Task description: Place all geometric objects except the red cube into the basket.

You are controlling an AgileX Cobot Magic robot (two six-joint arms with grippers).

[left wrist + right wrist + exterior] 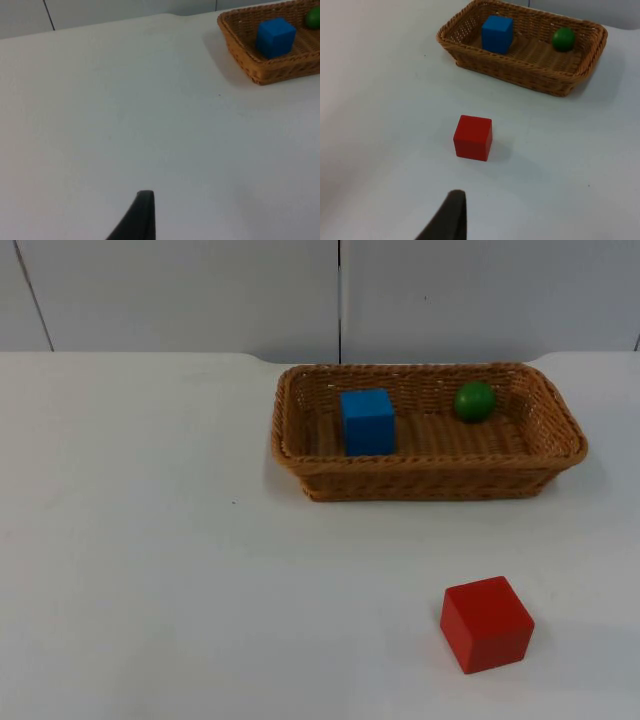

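Observation:
A brown wicker basket (430,478) stands at the back right of the table. Inside it a blue cube (367,421) rests at its left end and a green ball (474,401) lies near its back wall. A red cube (487,624) sits on the table in front of the basket, apart from it. My left gripper (141,215) waits above bare table, far from the basket (260,70) and the blue cube (275,36). My right gripper (451,215) hangs a short way from the red cube (473,137), not touching it, with the basket (520,75) beyond.
The white table top (150,540) stretches wide to the left and front of the basket. A grey partition wall (200,290) closes off the table's far edge.

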